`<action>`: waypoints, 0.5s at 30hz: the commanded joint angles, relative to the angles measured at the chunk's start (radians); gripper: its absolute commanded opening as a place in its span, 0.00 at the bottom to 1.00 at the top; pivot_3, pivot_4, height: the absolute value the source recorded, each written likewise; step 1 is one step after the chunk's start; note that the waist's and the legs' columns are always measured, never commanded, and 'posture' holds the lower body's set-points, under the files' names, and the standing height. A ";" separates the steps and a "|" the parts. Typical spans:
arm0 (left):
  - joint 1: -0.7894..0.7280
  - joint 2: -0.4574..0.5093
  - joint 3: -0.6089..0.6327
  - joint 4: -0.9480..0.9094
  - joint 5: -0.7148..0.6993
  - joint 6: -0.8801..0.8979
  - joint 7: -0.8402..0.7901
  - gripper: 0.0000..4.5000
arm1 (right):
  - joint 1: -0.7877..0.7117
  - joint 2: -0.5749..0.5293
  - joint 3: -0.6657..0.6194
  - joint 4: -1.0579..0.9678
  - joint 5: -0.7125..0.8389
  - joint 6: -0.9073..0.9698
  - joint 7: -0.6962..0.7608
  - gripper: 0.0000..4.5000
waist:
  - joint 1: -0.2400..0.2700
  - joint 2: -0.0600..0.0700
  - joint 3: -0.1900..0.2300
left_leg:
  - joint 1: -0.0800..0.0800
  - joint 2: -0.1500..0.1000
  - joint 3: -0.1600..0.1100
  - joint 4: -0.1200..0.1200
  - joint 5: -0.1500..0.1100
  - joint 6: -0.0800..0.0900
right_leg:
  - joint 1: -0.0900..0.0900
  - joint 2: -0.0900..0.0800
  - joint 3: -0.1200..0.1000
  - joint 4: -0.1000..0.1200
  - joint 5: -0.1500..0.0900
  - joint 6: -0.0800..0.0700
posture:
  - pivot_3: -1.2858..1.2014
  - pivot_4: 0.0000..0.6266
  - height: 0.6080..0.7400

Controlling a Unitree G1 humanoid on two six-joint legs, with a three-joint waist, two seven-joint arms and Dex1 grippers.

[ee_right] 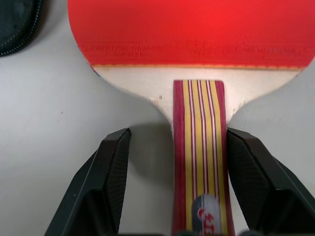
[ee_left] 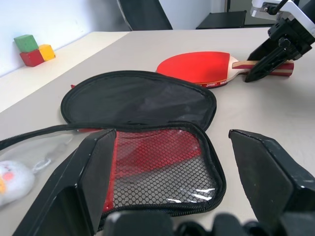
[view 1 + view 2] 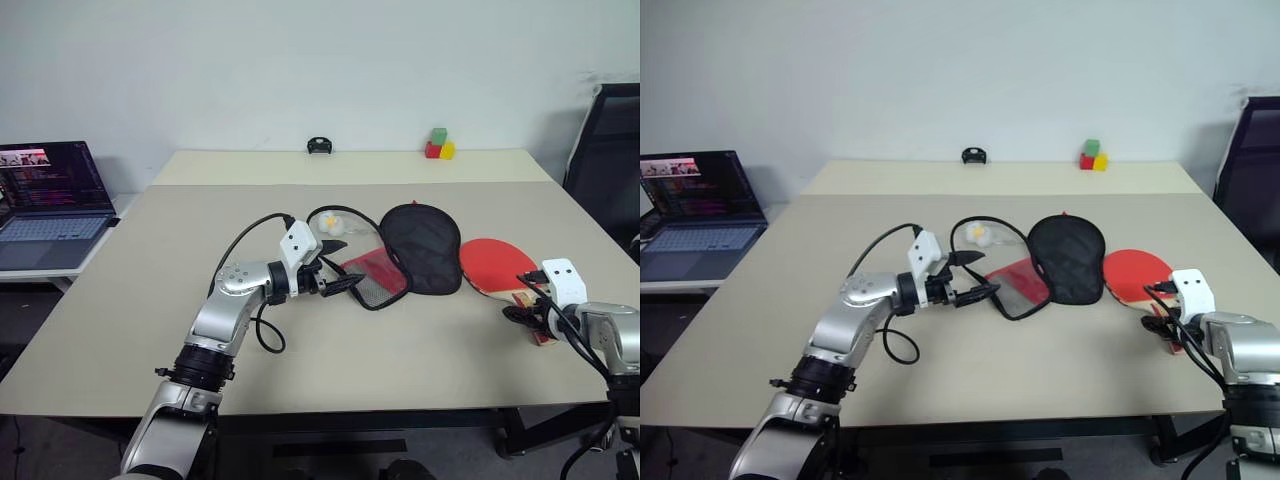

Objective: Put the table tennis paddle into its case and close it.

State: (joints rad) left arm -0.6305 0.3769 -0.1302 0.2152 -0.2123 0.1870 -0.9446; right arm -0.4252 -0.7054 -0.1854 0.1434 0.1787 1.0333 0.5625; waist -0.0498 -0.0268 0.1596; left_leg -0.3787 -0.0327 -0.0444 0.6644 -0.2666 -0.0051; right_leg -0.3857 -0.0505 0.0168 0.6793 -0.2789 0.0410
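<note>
A laptop [image 3: 50,205] sits left; 3 colored blocks [image 3: 439,144] rest at the table's [image 3: 420,350] far edge.

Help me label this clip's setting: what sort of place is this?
Probably an office or lab workspace: a wide beige table against a plain white wall, an open laptop on a side desk, and a black office chair at the table's right.

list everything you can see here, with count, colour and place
paddle: 1, red face, wooden handle, table right of case
case: 1, red outside, black lining, open, table centre
white pouch: 1, behind case's mesh flap
blocks: 3, green, red, yellow, table's far edge
black object: 1, far edge, centre
laptop: 1, open, side table left
chair: 1, black, far right
left gripper: jaws open at mesh flap
right gripper: jaws open astride paddle handle
</note>
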 commanded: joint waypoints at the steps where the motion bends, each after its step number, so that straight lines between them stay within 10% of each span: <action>1: -0.015 0.012 0.015 -0.024 -0.002 -0.014 0.003 0.89 | -0.010 0.019 0.034 0.041 -0.001 -0.027 -0.003 0.68 | -0.002 -0.001 0.000 | 0.000 0.000 0.000 0.000 0.000 0.000 | 0.000 0.000 0.000 0.000 0.000 0.000 | 0.52 0.24 1.00; 7: -0.012 0.019 0.017 -0.029 -0.003 -0.013 0.002 0.89 | -0.009 0.025 0.028 0.058 0.001 -0.011 -0.023 0.68 | -0.002 -0.001 -0.001 | 0.001 0.002 0.001 0.000 0.000 0.000 | 0.001 0.001 0.000 0.000 0.001 -0.001 | 0.52 0.24 1.00; 15: -0.005 0.032 0.015 -0.031 0.001 -0.014 0.003 0.89 | -0.034 0.048 -0.035 0.086 -0.012 0.009 -0.120 0.25 | 0.001 -0.004 -0.002 | 0.001 0.003 0.001 0.000 0.000 0.000 | 0.002 0.001 0.000 -0.001 0.001 -0.001 | 0.52 0.24 1.00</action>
State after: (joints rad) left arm -0.6294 0.3990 -0.1300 0.2150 -0.2113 0.1870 -0.9454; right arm -0.4602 -0.6620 -0.2099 0.1931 0.1807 1.0353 0.4911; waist -0.0491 -0.0307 0.1574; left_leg -0.3779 -0.0298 -0.0437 0.6648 -0.2664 -0.0054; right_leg -0.3839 -0.0491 0.0168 0.6779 -0.2781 0.0403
